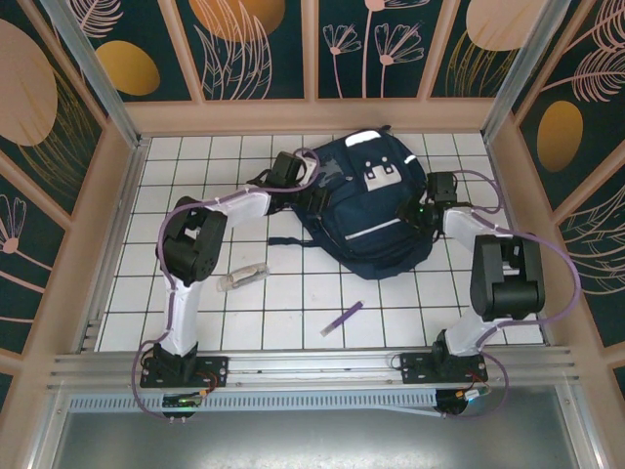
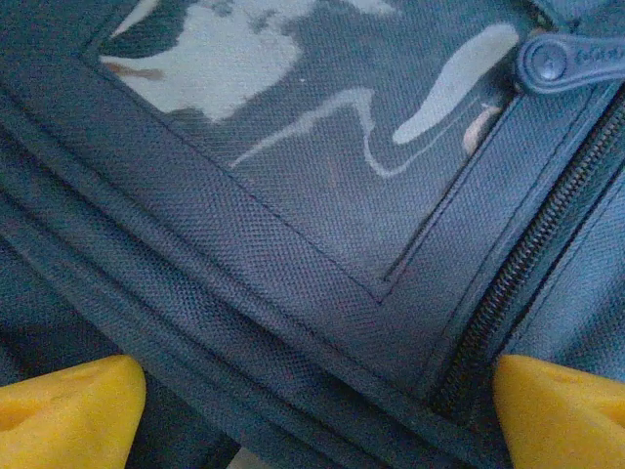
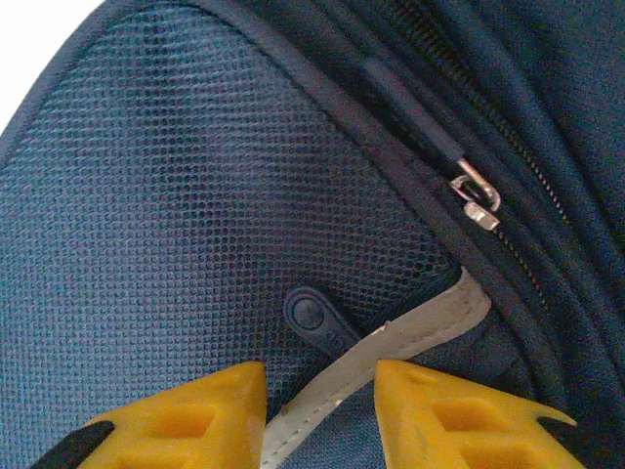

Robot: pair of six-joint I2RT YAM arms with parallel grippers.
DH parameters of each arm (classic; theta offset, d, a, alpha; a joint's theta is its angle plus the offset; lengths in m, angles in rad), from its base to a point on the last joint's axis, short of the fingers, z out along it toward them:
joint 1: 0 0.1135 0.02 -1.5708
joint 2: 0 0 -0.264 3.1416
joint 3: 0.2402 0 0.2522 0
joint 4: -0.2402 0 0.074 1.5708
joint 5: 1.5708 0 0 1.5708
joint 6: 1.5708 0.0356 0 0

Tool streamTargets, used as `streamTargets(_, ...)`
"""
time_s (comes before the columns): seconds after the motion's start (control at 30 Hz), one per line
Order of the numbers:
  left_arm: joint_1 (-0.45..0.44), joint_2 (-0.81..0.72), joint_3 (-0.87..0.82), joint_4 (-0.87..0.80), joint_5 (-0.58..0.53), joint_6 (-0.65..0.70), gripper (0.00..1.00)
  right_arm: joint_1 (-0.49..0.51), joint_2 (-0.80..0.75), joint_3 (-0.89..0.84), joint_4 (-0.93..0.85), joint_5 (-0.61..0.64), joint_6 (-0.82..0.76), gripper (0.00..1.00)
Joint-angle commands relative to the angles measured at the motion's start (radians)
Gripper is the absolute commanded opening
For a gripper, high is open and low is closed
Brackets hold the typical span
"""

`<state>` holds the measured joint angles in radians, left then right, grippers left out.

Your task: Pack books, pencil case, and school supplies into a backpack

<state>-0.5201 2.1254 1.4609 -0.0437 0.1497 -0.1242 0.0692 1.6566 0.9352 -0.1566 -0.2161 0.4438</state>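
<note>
The navy backpack (image 1: 366, 210) lies flat at the middle back of the table. My left gripper (image 1: 291, 168) is at its upper left edge, open, with the yellow fingertips (image 2: 68, 410) wide apart over dark fabric beside a zipper (image 2: 532, 264); nothing sits between them. At the pack's right side, my right gripper (image 1: 422, 210) is partly open over the mesh pocket (image 3: 195, 215). A pale stripe (image 3: 410, 337) runs through its gap, and a rubber zipper pull (image 3: 317, 322) lies just ahead. Of the school supplies, a purple pen (image 1: 342, 319) and a clear packet (image 1: 242, 277) lie on the tiles. The books and pencil case are out of view.
A metal zipper slider (image 3: 477, 195) sits on the pack's side seam. Another rubber pull (image 2: 571, 61) lies by the clear window patch (image 2: 215, 59). A loose strap (image 1: 285, 241) trails left of the pack. Wooden walls (image 1: 117, 195) close in the white tiled table (image 1: 293, 313).
</note>
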Motion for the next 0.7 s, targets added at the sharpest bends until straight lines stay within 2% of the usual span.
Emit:
streamTargets(0.0, -0.006, -0.088, -0.130, -0.071, -0.044, 0.020, 0.88, 0.005, 0.076, 0.034, 0.098, -0.021, -0.033, 0.35)
streamTargets(0.23, -0.058, -0.259, -0.335, -0.134, -0.033, -0.010, 0.84, 0.017, 0.202, 0.124, 0.254, -0.118, -0.063, 0.34)
streamTargets(0.33, -0.099, -0.332, -0.375, -0.181, -0.029, 0.042, 0.81, 0.046, 0.293, 0.211, 0.304, -0.170, -0.072, 0.33)
streamTargets(0.43, -0.134, -0.406, -0.376, -0.238, -0.107, 0.177, 0.76, 0.106, 0.367, 0.300, 0.339, -0.150, -0.068, 0.33)
streamTargets(0.53, -0.137, -0.480, -0.351, -0.276, -0.125, 0.357, 0.77, 0.139, 0.439, 0.391, 0.362, -0.178, -0.030, 0.34)
streamTargets(0.67, -0.138, -0.519, -0.353, -0.194, -0.185, 0.604, 0.77, 0.140, 0.445, 0.436, 0.413, -0.247, 0.012, 0.35)
